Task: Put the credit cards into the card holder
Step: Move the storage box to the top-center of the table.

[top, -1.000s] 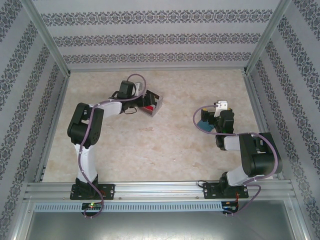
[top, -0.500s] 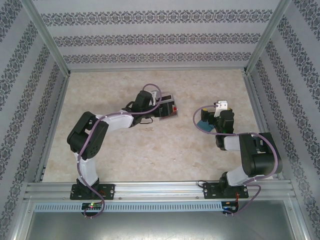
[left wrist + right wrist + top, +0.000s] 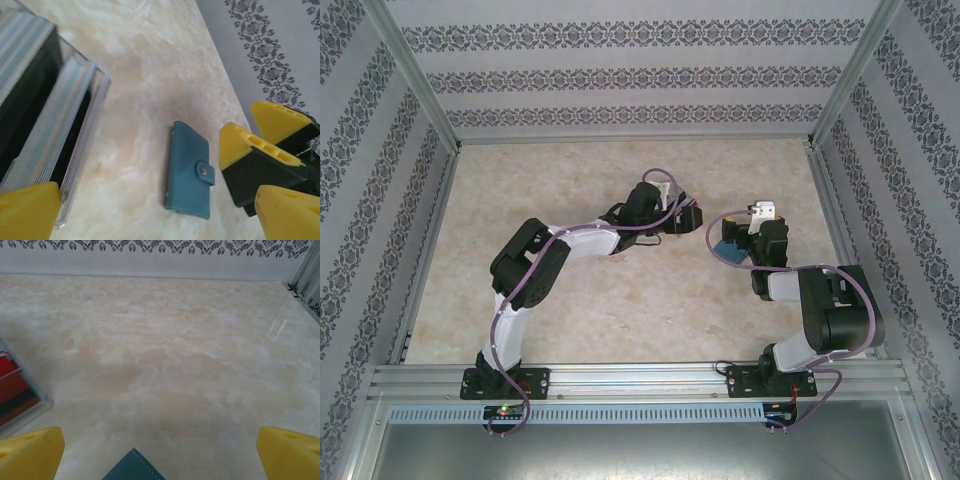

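The teal card holder (image 3: 190, 172) lies flat and closed on the table, its snap tab facing my right gripper's yellow fingers (image 3: 242, 147). Its corner (image 3: 131, 469) shows between and below the fingertips of my right gripper (image 3: 160, 457), which is open and holds nothing. The credit cards (image 3: 12, 385), red ones among them, sit in a clear plastic box (image 3: 75, 100) left of the holder. My left gripper (image 3: 160, 220) is open, its left fingertip against the box's near corner. From above, the left gripper (image 3: 682, 213) is close to the right gripper (image 3: 757, 222) and the card holder (image 3: 727, 245).
Patterned walls and metal posts (image 3: 420, 85) enclose the marble table (image 3: 620, 300). The two arms' ends and the clear box crowd the centre right. Bare table lies to the left, front and far back.
My left arm has swung to the right, and the clear box of cards has moved with it toward the card holder. The right arm has stayed still.
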